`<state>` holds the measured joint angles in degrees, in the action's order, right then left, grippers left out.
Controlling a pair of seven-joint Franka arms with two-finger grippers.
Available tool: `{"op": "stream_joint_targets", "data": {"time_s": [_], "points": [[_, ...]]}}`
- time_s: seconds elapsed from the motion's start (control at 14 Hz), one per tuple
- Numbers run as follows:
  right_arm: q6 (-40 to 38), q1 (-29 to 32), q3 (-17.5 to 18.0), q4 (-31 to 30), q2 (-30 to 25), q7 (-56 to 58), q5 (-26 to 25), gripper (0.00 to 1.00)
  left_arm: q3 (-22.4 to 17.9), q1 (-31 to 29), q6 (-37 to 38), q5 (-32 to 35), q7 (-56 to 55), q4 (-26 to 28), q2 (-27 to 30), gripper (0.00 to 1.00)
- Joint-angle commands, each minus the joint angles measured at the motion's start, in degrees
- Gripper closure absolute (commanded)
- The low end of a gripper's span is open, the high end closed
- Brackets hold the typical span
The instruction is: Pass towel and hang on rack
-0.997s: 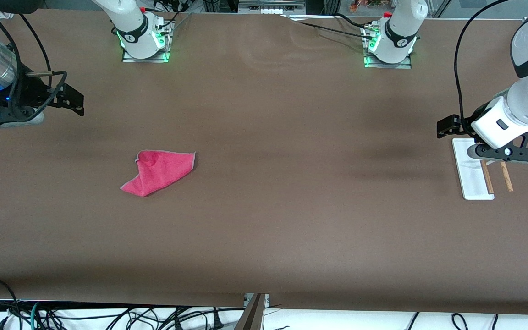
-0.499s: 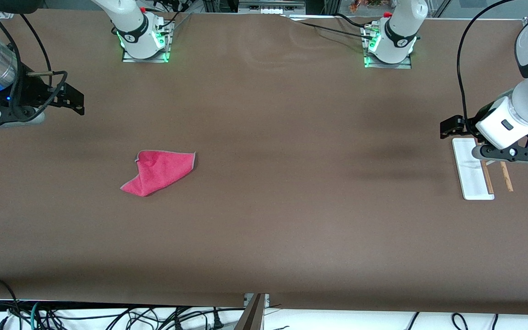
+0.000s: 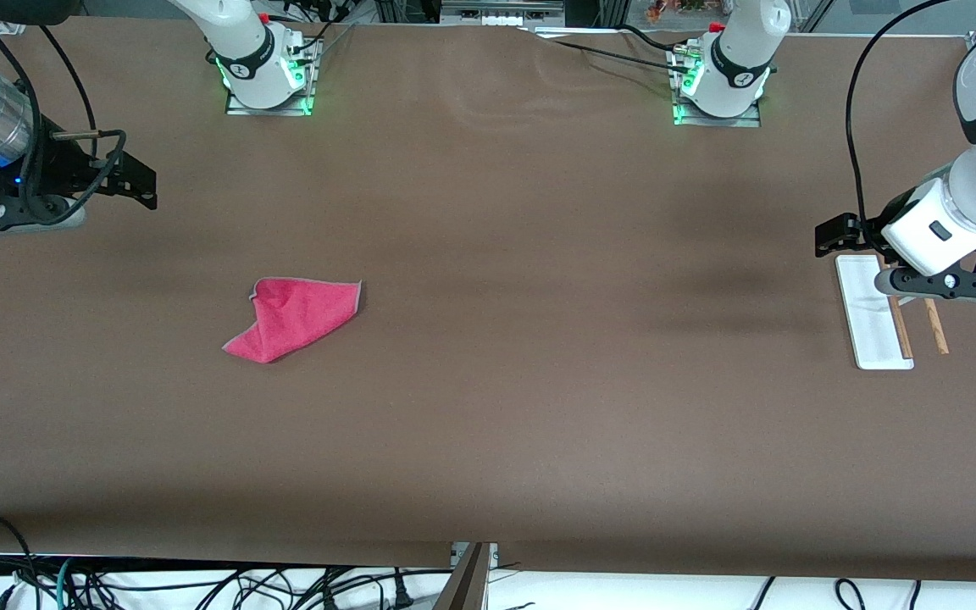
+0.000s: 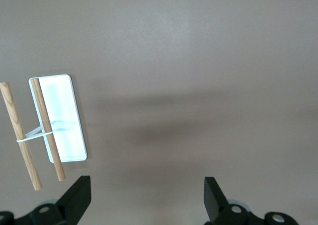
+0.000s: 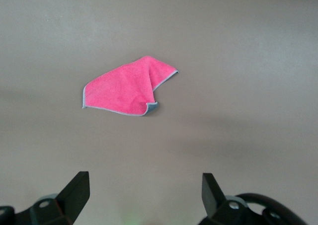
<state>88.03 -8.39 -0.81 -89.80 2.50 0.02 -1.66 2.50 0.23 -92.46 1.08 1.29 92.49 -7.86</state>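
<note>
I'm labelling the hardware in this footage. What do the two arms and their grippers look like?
Both arms are glossy white with dark grey joint caps, on bases glowing green. The left gripper is black under a white wrist block with a black cable looping over it. The right gripper is black too, behind a silver ribbed cuff with a small blue light and black cables.

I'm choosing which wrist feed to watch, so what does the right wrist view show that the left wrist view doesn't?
Only the right wrist view shows the towel, lying crumpled and flat, untouched, ahead of the open right gripper. Only the left wrist view shows the rack, standing apart from the open left gripper. Both share the bare brown table below.
</note>
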Motion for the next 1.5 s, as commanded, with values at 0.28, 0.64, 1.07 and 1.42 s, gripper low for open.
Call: {"op": "stream_joint_targets", "data": {"time_s": [0.28,0.64,1.07,1.42], "points": [[-0.84,0.66,0.02,1.73,0.67,-0.98,0.87,0.0,-0.48,-0.32,0.96,-0.2,-0.23,-8.56,-4.18,0.0],[-0.75,0.66,-0.07,1.73,0.67,-0.98,0.87,0.0,0.14,-5.68,0.7,-3.61,-0.41,-5.24,-0.33,0.0],[-0.75,0.66,0.02,1.73,0.67,-0.98,0.87,0.0,3.72,-4.81,-3.33,1.08,-2.42,2.94,5.91,0.0],[-0.75,0.66,0.02,1.73,0.67,-0.98,0.87,0.0,6.64,-5.77,-4.05,2.43,-5.16,5.42,7.33,0.0]]}}
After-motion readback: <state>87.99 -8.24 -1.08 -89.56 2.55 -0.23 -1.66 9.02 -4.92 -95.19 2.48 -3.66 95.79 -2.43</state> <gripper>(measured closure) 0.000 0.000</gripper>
